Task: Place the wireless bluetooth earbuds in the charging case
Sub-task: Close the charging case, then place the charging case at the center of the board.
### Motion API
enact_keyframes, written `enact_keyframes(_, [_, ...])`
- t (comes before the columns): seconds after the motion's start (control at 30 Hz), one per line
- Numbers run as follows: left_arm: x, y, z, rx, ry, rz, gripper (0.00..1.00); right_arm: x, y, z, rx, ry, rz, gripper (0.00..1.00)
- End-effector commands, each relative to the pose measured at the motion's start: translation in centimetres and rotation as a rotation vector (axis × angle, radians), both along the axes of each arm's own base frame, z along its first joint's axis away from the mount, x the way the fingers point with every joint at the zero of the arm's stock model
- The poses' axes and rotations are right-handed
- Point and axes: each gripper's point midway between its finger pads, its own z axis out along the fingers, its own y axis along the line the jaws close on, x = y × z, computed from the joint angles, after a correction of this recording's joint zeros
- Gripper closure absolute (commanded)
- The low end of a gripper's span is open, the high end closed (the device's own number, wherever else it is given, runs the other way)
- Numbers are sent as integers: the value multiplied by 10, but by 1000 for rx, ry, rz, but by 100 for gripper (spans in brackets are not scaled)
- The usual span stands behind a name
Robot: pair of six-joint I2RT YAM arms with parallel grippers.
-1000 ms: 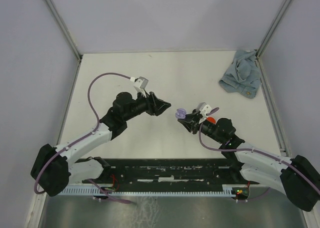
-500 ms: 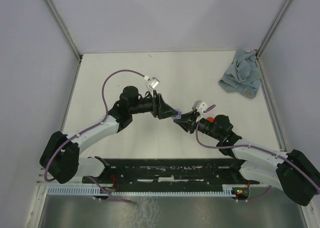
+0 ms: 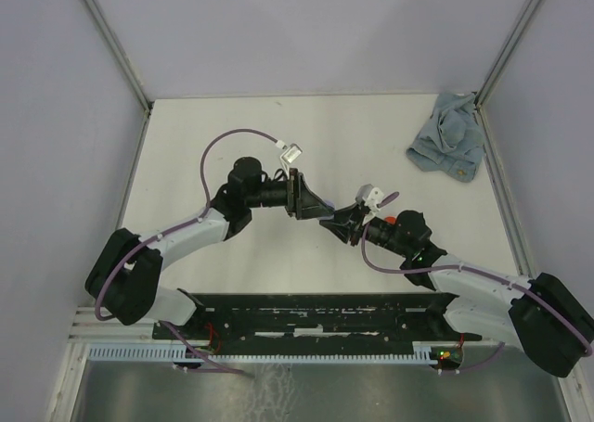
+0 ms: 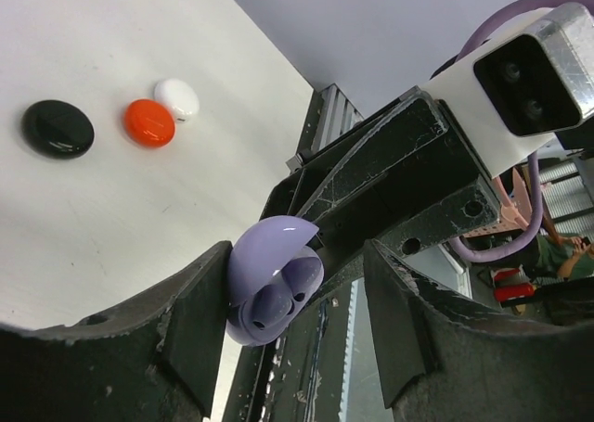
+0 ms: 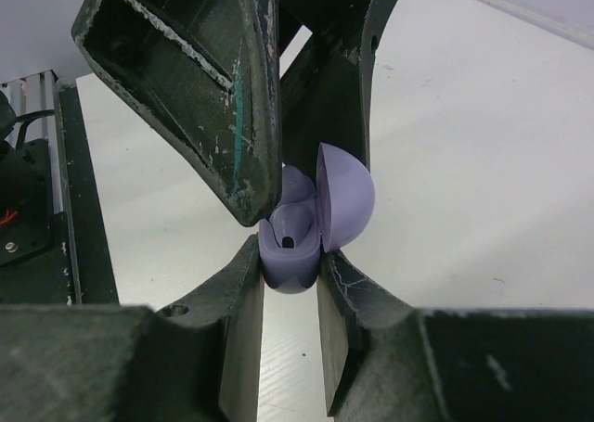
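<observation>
A white worktop (image 3: 278, 134) sits inside pale grey-lilac walls framed by aluminium rails, with a crumpled blue cloth (image 3: 447, 144) in the far right corner.

A second ago the two arms were well apart. The left arm was drawn back, and the small lilac clamshell charging case (image 5: 316, 218) showed plainly at the tip of the right arm. Since then the left arm has swung in across the middle. From above, the two black tips now meet, and the case is all but hidden between them.

The right jaws are clamped on the rounded base of the case and hold it clear of the worktop with the domed lid hinged open. The left jaws stand apart and straddle the case. One finger (image 4: 200, 320) lies against the lid side, while the other is clear of it with a gap between.

The left jaws hold no loose earbud that shows. Inside the open base are rounded lilac forms with small dark openings (image 4: 278, 301). I cannot tell whether these are the wireless earbuds already seated or bare wells.

Three glossy round discs lie well away on the worktop in the left wrist view: one black (image 4: 58, 128), one orange-red (image 4: 148, 122) and one white (image 4: 176, 97).

The approach looks finished. The work now seems to be at the case mouth, either pressing a bud home or pushing the lid shut. With the case pinched only by its base, a sideways shove from the left could twist it in the grip.
</observation>
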Motion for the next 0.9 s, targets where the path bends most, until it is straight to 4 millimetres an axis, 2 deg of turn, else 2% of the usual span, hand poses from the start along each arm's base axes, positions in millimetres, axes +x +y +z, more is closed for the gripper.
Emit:
enact_keyframes(0.0, [-10, -4, 51, -136, -96, -77, 37, 5, 6, 20, 40, -35, 10, 96])
enact_keyframes(0.33, [-16, 3, 72, -178, -158, -82, 39, 1, 11, 11, 12, 16, 54, 96])
enact_keyframes(0.57, [-11, 14, 73, -179, -162, -37, 40, 3, 10, 7, 9, 64, 46, 95])
enact_keyframes(0.7, [8, 34, 63, -79, -153, 118, 39, 13, 6, -3, -31, 156, -15, 95])
enact_keyframes(0.73, [15, 42, 58, -20, -155, 182, 38, 15, 3, -13, -66, 206, -41, 95])
enact_keyframes(0.87, [31, 83, 54, 168, -212, 426, 33, 25, -12, -36, -157, 356, -160, 95])
